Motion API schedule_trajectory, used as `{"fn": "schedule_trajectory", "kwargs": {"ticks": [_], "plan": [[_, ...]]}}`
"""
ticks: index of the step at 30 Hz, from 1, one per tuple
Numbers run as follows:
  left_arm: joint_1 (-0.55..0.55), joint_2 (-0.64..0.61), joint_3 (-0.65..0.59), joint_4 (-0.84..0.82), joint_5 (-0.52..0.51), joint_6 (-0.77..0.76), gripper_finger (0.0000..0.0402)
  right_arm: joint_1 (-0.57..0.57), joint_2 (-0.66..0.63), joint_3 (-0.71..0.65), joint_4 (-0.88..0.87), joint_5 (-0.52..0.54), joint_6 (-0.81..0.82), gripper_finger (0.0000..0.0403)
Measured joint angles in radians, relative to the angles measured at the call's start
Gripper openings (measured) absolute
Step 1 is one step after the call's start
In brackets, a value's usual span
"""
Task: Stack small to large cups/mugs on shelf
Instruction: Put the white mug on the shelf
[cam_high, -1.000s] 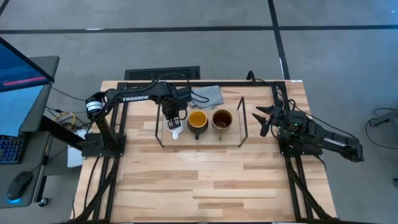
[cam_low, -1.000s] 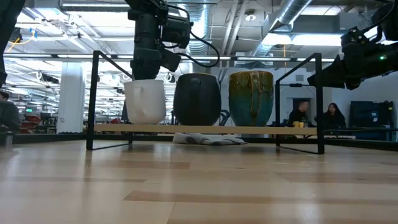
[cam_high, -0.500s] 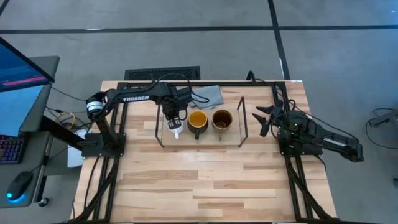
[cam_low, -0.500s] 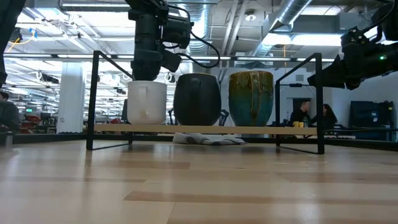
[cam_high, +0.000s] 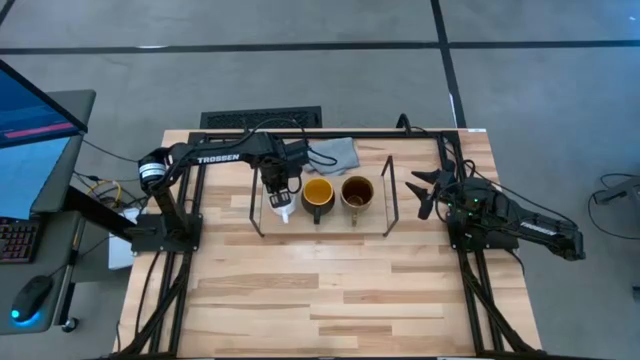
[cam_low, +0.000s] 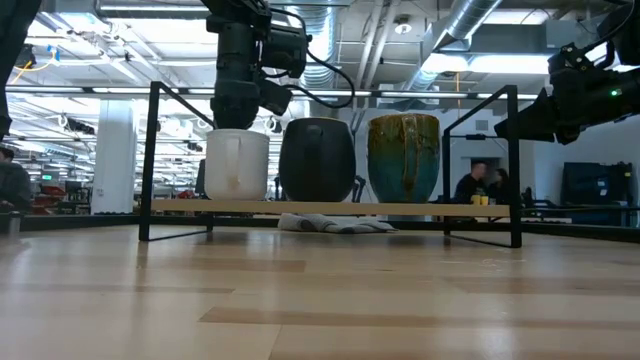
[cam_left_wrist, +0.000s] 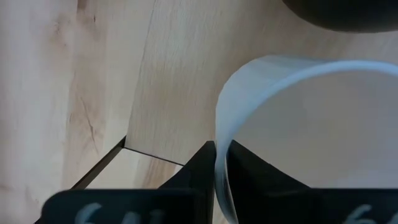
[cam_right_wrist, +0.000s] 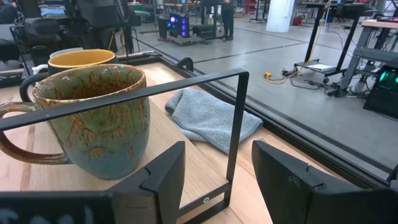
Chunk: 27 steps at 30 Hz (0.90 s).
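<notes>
- Left gripper (cam_high: 281, 192): stands directly above the small white handled mug (cam_low: 236, 164) at the left end of the low black-wire shelf with light wooden base (cam_low: 330, 207). The left wrist view shows 1 dark finger (cam_left_wrist: 198, 167) outside the white rim and 1 inside, so the fingers are clenched across the mug wall.
- Right gripper (cam_high: 424, 190): waits just beyond the shelf's right end frame, fingers spread and holding nothing.
- Task position: the white mug sits on the wooden base, beside the dark mug with yellow-orange inside (cam_high: 317, 194) in the middle and the brown-green glazed mug (cam_high: 357, 193) at the right. In my judgement the small-to-large row is essentially in place and only the release remains.
- Risk 1: if the fingers lift before fully letting go, the rim could be dragged and the white mug tipped or pulled off the narrow base.
- Risk 2: the white mug stands close to the dark middle mug; a sideways withdrawal could knock it into that neighbour.
- Risk 3: the left wire end frame is near the wrist; a careless retreat could snag it and shift the whole shelf.
- Count: 3 mugs, 1 shelf, 2 grippers, 1 crumpled grey cloth (cam_high: 335, 152) behind the shelf.
</notes>
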<state>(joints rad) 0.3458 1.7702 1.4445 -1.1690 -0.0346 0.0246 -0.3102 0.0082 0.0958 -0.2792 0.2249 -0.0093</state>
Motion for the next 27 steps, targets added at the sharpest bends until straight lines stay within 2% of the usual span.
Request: {"fn": "schedule_trajectory", "kwargs": {"ticks": [5,14,20,27], "plan": [[0.0,0.0,0.0,0.019,0.004,0.044,0.0029,0.0,0.0,0.0,0.0,0.0,0.0,0.021],[0.0,0.002,-0.001,0.075,0.092,0.102,0.0029,0.0,0.0,0.0,0.0,0.0,0.0,0.021],[0.0,0.002,-0.001,0.069,0.078,0.102,0.0029,0.0,0.0,0.0,0.0,0.0,-0.001,0.021],[0.004,0.001,-0.001,0.056,-0.024,0.1,0.0036,0.0,0.0,0.0,0.0,0.0,0.0,0.021]]}}
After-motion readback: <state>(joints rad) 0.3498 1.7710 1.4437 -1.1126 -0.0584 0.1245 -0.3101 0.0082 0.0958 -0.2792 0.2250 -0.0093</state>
